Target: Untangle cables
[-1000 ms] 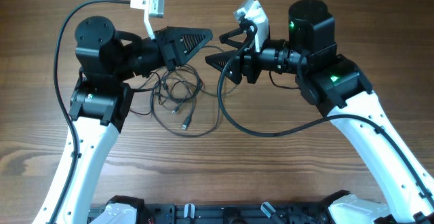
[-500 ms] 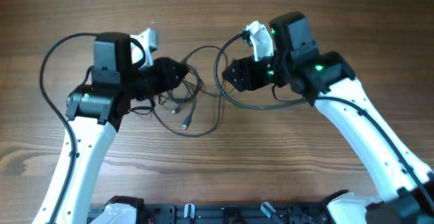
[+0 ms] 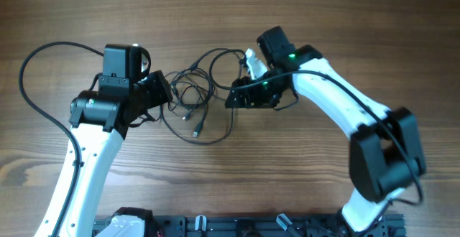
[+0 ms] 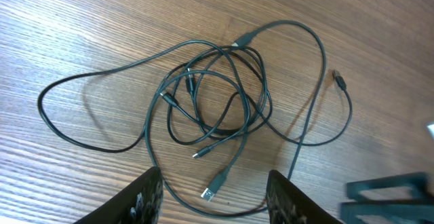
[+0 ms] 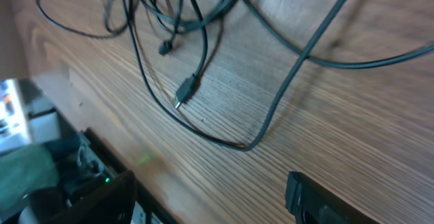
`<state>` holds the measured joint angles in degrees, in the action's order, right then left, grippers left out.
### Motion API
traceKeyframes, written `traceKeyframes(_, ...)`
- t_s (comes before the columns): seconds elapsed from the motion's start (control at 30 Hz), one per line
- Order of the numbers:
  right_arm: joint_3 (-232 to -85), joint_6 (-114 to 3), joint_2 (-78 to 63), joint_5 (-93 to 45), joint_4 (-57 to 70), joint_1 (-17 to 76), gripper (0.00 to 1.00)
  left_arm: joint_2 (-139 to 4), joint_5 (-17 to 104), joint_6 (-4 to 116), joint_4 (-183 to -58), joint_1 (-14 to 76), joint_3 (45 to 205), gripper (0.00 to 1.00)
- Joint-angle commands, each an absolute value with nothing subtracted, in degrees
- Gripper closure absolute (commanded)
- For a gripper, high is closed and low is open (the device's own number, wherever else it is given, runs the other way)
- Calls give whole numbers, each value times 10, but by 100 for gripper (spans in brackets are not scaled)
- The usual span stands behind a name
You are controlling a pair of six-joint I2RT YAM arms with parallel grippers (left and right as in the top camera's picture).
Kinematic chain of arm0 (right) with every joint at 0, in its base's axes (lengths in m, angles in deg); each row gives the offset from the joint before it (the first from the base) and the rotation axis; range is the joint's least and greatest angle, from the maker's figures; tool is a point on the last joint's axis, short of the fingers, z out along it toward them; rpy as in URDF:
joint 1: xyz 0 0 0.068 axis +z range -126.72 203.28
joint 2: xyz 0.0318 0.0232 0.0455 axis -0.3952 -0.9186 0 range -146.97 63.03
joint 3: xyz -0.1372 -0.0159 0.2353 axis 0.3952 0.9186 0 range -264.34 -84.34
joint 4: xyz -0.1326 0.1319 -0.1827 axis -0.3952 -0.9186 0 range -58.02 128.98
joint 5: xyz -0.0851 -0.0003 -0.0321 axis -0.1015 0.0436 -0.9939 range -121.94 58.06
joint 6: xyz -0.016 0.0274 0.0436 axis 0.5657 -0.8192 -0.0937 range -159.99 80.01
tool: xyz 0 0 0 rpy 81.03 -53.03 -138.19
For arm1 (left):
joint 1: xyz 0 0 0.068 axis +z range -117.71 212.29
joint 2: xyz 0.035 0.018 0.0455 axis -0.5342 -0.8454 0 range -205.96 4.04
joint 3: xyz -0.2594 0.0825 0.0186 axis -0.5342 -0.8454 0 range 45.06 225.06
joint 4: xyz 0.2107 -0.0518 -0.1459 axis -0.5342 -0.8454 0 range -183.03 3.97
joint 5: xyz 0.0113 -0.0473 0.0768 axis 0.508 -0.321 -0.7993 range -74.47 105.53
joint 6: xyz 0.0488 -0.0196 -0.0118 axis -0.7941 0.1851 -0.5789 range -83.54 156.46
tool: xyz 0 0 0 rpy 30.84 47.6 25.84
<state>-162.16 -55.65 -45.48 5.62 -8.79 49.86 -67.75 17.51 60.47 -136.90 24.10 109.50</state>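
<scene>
The cables are thin black cords looped in a loose tangle on the wooden table, between my two arms. In the left wrist view the tangle lies ahead of my open left gripper, and a silver-tipped plug lies between the fingertips on the table. My left gripper sits at the tangle's left edge. My right gripper is open at the tangle's right edge. In the right wrist view its fingers hover over bare wood, with a plug and cord loops ahead of them.
The thick black arm cable arcs left of the left arm. The table's front edge and dark equipment below it show in the right wrist view. A black rail runs along the near table edge.
Both arms have lowered from a raised pose and closed in on the tangle. The left gripper moved left and down; the right gripper came down at the tangle's right side.
</scene>
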Motion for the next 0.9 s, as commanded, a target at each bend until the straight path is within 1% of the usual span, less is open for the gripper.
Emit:
traceKeyframes(0.0,-1622,-538,-510,125,-87,500,27,-678,157,594,-1373,244,1097,49)
traceKeyframes(0.17,-1621,-516,-544,171,-86,500,27,-678,157,594,-1373,244,1097,49)
traceKeyframes(0.43,-1590,-522,-546,171,-53,501,28,-678,156,593,-1373,244,1097,50)
traceKeyframes(0.47,-1586,-522,-546,171,-44,501,30,-678,153,593,-1373,244,1097,50)
traceKeyframes(0.5,-1582,-522,-546,171,-34,501,32,-678,143,594,-1374,244,1097,50)
traceKeyframes(0.6,-1568,-534,-546,168,3,501,35,-678,111,594,-1376,244,1097,50)
traceKeyframes(0.7,-1560,-552,-546,139,25,501,36,-678,87,594,-1382,245,1097,49)
traceKeyframes(0.87,-1560,-552,-547,127,44,511,37,-678,84,594,-1384,255,1097,48)
